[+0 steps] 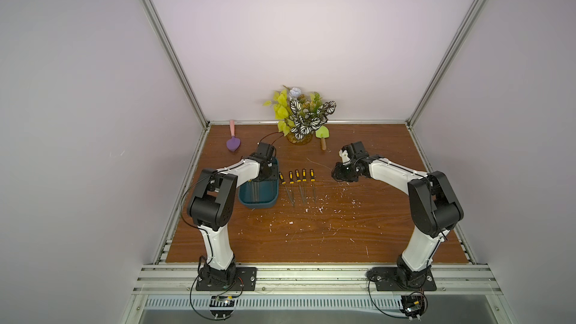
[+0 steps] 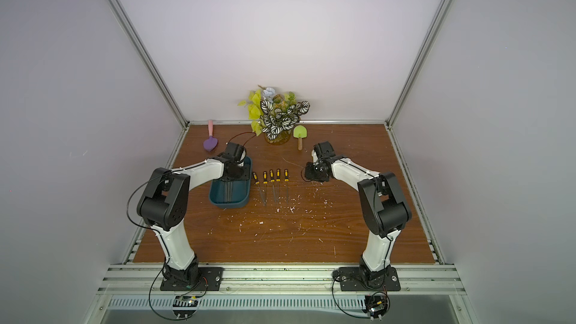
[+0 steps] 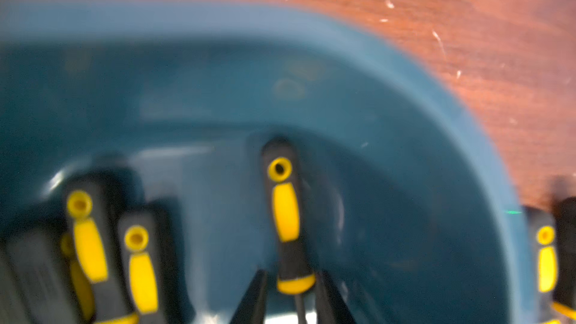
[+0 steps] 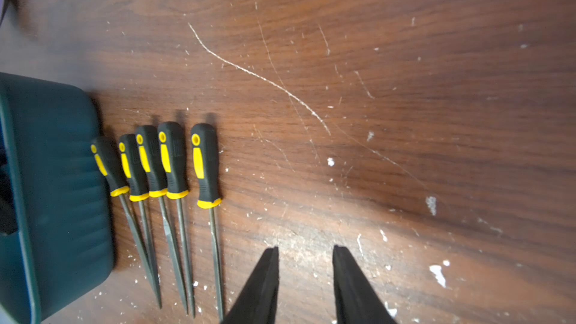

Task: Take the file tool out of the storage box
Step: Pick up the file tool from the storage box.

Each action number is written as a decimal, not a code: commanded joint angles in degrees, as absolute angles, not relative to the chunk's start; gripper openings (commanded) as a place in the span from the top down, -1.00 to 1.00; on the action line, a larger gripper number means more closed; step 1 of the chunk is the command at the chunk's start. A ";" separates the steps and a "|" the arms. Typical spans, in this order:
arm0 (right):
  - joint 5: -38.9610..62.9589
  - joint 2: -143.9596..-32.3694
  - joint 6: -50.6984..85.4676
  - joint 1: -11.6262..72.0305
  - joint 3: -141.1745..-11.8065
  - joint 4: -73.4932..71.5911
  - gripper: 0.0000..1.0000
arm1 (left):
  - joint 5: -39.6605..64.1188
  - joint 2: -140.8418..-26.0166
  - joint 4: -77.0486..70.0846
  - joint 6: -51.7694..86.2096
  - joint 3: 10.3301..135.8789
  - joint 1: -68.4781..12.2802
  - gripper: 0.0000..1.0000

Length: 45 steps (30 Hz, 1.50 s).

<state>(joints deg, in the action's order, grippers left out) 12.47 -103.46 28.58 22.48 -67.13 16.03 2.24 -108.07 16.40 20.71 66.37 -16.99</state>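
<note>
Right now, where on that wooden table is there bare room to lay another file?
The table is bare between the row of files and the right gripper, and all across its front. Crowded: storage box beside the files.

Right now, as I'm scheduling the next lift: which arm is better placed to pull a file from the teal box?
Left. The left hand is down inside the storage box, straddling the neck of a file. The right hand hangs open over the table beside the laid-out files.
</note>
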 commanded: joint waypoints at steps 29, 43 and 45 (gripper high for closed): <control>32.84 -93.15 30.38 24.01 -57.57 -10.27 0.13 | 13.85 -89.84 13.34 13.97 56.58 -16.95 1.00; 45.98 -101.44 50.98 29.76 -53.02 -50.22 0.10 | 34.47 -83.90 5.79 11.51 53.35 -14.71 1.00; 45.92 -102.91 51.51 30.47 -54.69 -50.68 0.10 | 37.32 -83.46 4.66 11.81 53.07 -14.26 1.00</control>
<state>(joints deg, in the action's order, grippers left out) 43.11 -102.63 47.62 29.41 -51.99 -42.00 31.29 -84.90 7.31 12.84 53.60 -15.35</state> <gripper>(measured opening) 0.451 0.171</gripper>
